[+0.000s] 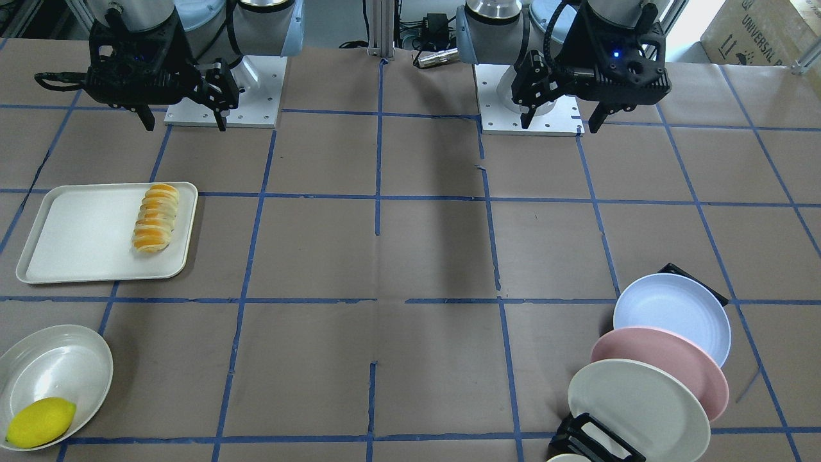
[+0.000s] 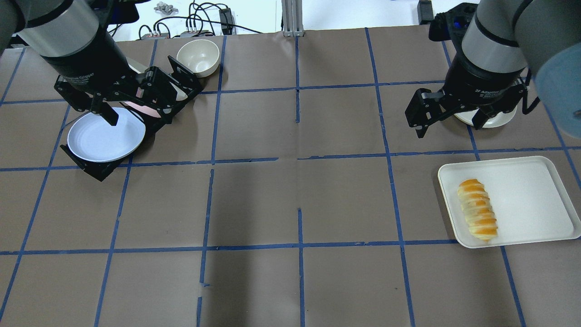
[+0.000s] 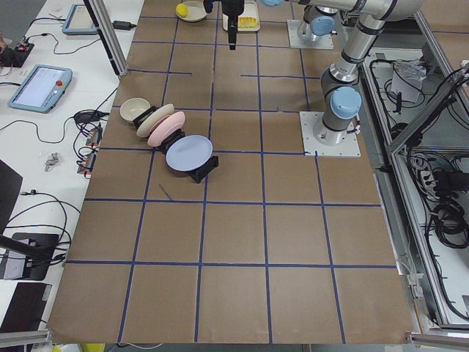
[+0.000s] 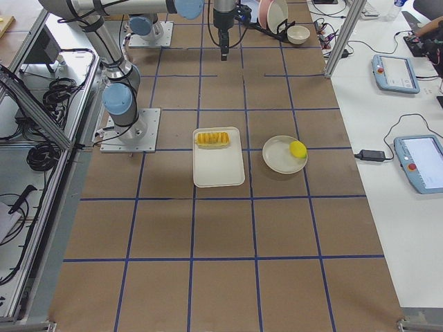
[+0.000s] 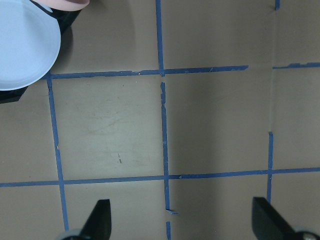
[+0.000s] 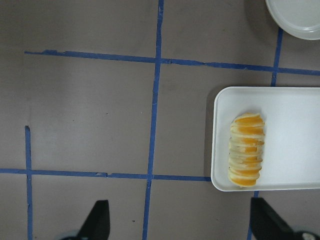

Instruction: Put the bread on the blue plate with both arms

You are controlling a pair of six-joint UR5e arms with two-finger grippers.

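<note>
table (image 1: 436, 256) — brown paper, blue tape grid | on it: white tray (image 1: 77, 237) | dish (image 1: 58, 359) | plate rack (image 2: 95, 169) | cream bowl (image 2: 198, 56)

blue plate (image 5: 22, 45) edge-cropped, pink plate (image 5: 65, 2) nearly hidden

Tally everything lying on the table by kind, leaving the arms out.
Plates: 3 (blue plate, pink plate, cream-white plate)
Bowls: 2 (small cream bowl, white bowl holding the lemon)
Tray: 1
Rack: 1
Bread: 1
Lemon: 1
Total: 9
</note>
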